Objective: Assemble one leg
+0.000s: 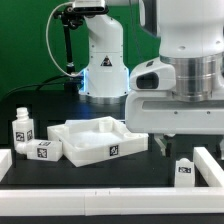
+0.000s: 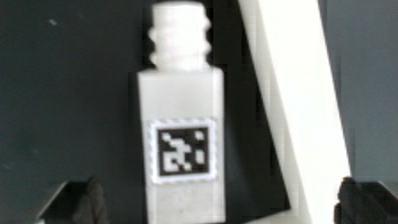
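The white robot arm [image 1: 182,70] hangs over the black desk [image 1: 60,172] at the exterior view's right. A large white plastic tray-like piece [image 1: 95,140] lies mid-desk. The small white rectangular plastic leg [image 2: 178,110], black-and-white marker tag [image 2: 182,150] facing the wrist camera, sits just beside a white rail [image 2: 281,80]. The dark fingers [image 2: 71,200] stand apart, one on each side of the leg, clear of it.

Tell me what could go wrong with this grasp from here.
1. The leg sits off-centre between the fingers of the open gripper, so closing may shove or twist it rather than clamp it squarely.
2. The white border rail runs close beside the leg, and one finger may strike it on the way down.
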Controlling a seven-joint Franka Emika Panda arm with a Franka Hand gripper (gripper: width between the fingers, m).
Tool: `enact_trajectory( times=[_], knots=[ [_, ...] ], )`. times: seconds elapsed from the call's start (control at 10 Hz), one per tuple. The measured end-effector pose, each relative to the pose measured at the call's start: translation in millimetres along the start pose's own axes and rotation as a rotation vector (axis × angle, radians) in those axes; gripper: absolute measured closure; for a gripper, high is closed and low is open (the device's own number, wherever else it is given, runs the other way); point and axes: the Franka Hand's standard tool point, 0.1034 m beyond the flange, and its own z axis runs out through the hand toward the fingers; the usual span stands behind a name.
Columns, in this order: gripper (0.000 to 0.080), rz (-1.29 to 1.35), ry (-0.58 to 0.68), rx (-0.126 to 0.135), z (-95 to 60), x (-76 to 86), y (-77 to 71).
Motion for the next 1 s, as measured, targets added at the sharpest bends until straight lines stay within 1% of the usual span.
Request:
enact_trajectory(
  times=[0.1,0.2,0.6,0.7,0.8,0.9,1.0],
  knots=[
    [0.015,-0.001,0.007,0.005,5.1,4.7,-0.9],
    [0.015,-0.008,0.011,0.012,10.6,6.3,3.8],
    [0.015,-0.024,0.004,0.01,19.6,13.3,28.9],
    [0.015,-0.021,0.008,0.01,23.2,13.9,32.5],
    [0.015,-0.016,0.012,0.009,28.5,11.1,34.2],
    [0.015,0.006,0.007,0.007,31.2,6.4,29.6],
    [0.015,-0.002,0.007,0.006,31.2,5.7,27.8]
  ],
)
